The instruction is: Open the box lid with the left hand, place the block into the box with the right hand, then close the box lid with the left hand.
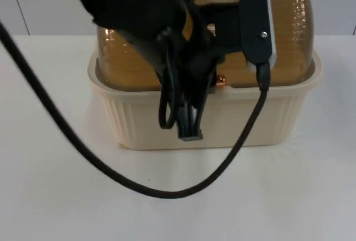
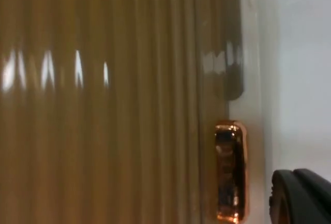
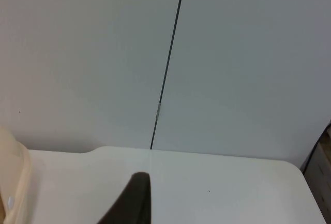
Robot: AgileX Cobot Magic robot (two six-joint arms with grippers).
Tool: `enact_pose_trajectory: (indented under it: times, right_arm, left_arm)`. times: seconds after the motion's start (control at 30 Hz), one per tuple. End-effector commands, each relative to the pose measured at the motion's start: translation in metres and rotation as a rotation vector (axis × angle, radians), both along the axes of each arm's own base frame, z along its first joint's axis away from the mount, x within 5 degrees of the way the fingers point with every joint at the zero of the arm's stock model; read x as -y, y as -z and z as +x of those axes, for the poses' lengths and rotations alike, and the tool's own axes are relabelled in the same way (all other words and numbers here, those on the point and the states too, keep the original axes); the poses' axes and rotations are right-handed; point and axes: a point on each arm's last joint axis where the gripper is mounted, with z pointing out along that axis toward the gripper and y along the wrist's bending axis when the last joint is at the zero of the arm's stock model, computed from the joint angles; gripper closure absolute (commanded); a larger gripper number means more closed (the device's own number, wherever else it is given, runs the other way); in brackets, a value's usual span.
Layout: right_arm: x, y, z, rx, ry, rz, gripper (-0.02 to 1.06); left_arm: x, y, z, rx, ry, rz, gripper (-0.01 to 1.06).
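A cream box (image 1: 245, 124) with ribbed walls stands mid-table, and its amber see-through domed lid (image 1: 278, 35) lies shut on it. At the lid's front edge sits a small copper handle (image 1: 221, 79). My left arm reaches over the box, and my left gripper (image 1: 189, 132) hangs in front of the box's front wall, just left of and below the handle. The left wrist view looks closely at the ribbed lid (image 2: 103, 131) and the handle (image 2: 230, 172), with the gripper's black tip beside it. My right gripper (image 3: 135, 203) waits off to the side, facing the wall.
The grey partition wall (image 3: 232, 63) with a dark vertical seam rises behind the white table (image 3: 222, 182). A cream edge of the box (image 3: 11, 182) appears in the right wrist view. White table top (image 1: 61, 196) lies in front of the box and to its left.
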Motion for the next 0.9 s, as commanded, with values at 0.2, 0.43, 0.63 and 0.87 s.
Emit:
enact_pose_trajectory:
  times: [0.2, 0.43, 0.63, 0.87]
  right_arm:
    - [0.0007, -0.0031, -0.0009, 0.015, 0.004, -0.002, 0.03]
    - [0.0008, -0.0031, -0.0009, 0.015, 0.005, -0.004, 0.03]
    - [0.0008, -0.0031, -0.0009, 0.015, 0.005, -0.004, 0.03]
    - [0.0008, -0.0031, -0.0009, 0.015, 0.005, -0.004, 0.03]
  left_arm:
    - [0.0042, 0.0033, 0.0053, 0.023, -0.032, 0.021, 1.05]
    - [0.002, 0.0014, 0.0091, 0.066, -0.063, 0.029, 1.05]
    - [0.0017, 0.0031, 0.0068, 0.043, -0.034, 0.052, 1.05]
    - [0.0033, 0.0031, 0.0057, 0.049, 0.005, 0.062, 1.05]
